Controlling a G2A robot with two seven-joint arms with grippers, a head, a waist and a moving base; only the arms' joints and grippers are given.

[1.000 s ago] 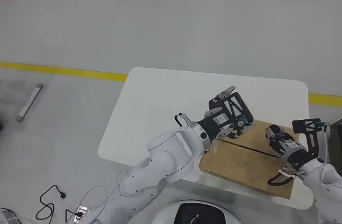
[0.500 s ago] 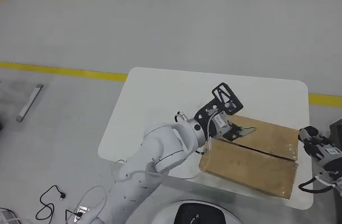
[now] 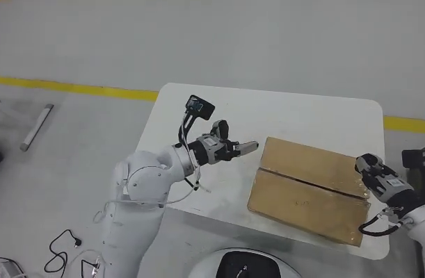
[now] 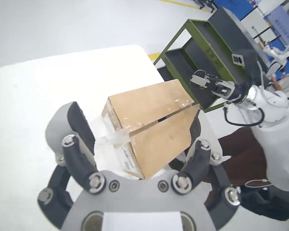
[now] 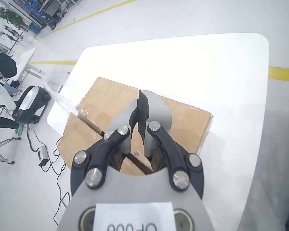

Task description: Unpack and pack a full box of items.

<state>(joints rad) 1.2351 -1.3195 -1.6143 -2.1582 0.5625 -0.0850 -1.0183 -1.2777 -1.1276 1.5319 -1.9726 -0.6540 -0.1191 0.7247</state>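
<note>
Above a pale grey floor (image 3: 73, 42) crossed by a yellow line (image 3: 73, 88), the white round-cornered desk (image 3: 212, 115) carries a flat brown cardboard box (image 3: 309, 187). The box's two top flaps meet along a centre seam under glossy clear tape. A crumpled tape end (image 4: 115, 138) hangs loose on the side facing the left fingers (image 4: 81, 126). These are spread wide and empty, just short of the box. The right fingers (image 5: 158, 111) are pressed together, gripping nothing, over the box's opposite end.
</note>
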